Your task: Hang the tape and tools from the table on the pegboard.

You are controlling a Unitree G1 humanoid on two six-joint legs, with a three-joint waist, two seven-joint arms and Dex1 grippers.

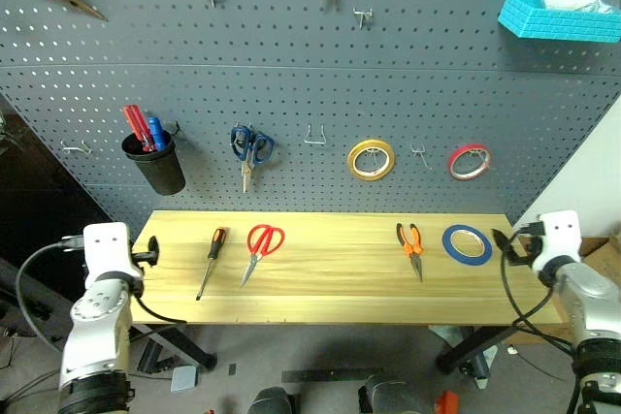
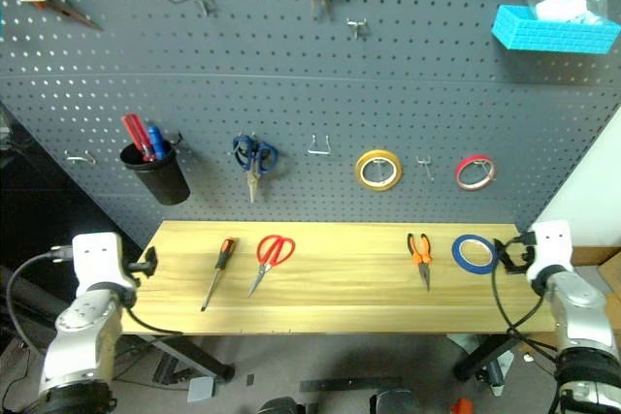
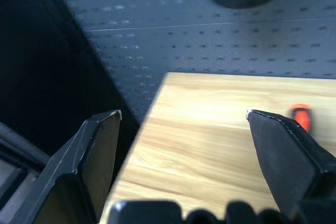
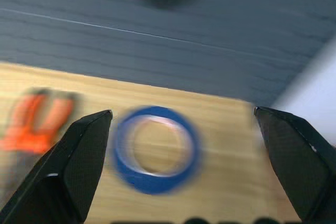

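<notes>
The pegboard (image 1: 291,75) spans the full background as a dark grey perforated panel. It already carries a black cup of pens (image 1: 160,164), blue-handled scissors (image 1: 250,150), a yellow tape roll (image 1: 372,159) and a red tape roll (image 1: 469,161). Bare metal hooks remain free, one (image 1: 313,136) between the blue-handled scissors and the yellow roll, another (image 1: 419,155) between the two rolls.

The table (image 1: 330,298) stands below the panel, a light wooden top with visible grain. All four task items lie on it in a row, well apart from one another. Taking the table centre as the dial: the screwdriver (image 1: 212,260) and the red-handled scissors (image 1: 260,249) lie toward 9 o'clock, and the pliers (image 1: 410,244) and the blue tape ring (image 1: 467,244) lie toward 3 o'clock.

The left gripper (image 1: 152,254) sits at the 9 o'clock end of the table, fingers spread wide and empty, near the screwdriver handle. The right gripper (image 1: 506,244) sits at the 3 o'clock end, fingers spread wide and empty, with the blue ring lying just ahead between them in the right wrist view.

Task progress: judged at the start. Nothing is grasped or hung yet, so four picks and four hangings remain. The blue ring is the likely first pick.
</notes>
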